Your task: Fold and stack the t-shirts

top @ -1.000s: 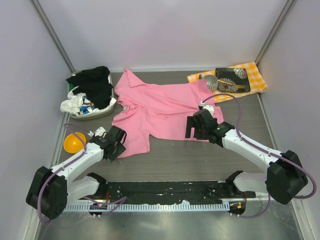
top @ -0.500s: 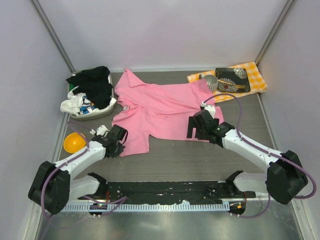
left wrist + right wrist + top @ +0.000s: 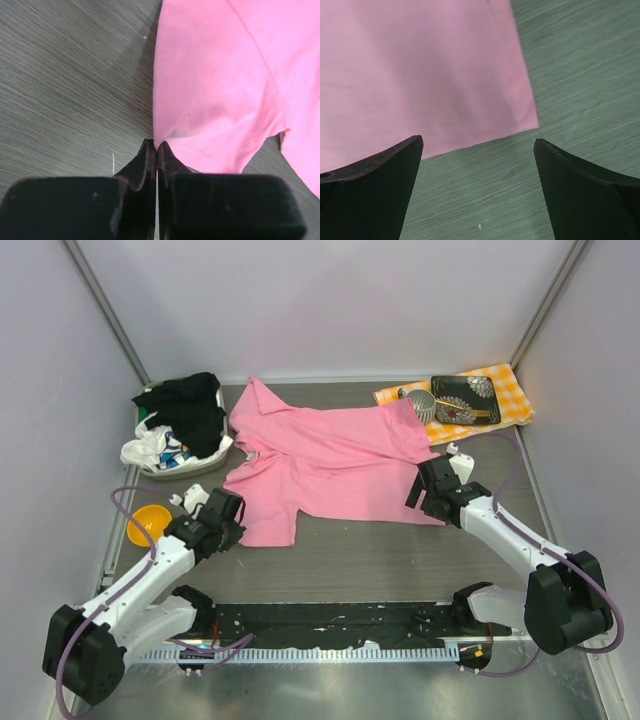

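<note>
Jaws of left gripper [image 3: 157, 148] pressed together on lower-left corner of pink t-shirt [image 3: 330, 455], which lies spread mid-frame on table [image 3: 380, 550]. Over the shirt's lower-right corner, right gripper [image 3: 477, 141] stands wide apart, holding nothing.

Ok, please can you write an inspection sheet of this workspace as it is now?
Surface: grey wood-grain table, no spills seen.
Job's things: plain pink cloth t-shirt spread out, unfolded; black and white garments heaped in a pale tub.
Clutter: orange round bowl; black patterned tray on an orange-and-yellow checked cloth.
Grippers: left gripper shut on the t-shirt's near edge; right gripper open above its other near corner.
Cables: purple cables loop beside both arms.
Surroundings: pale walls on three sides.
</note>
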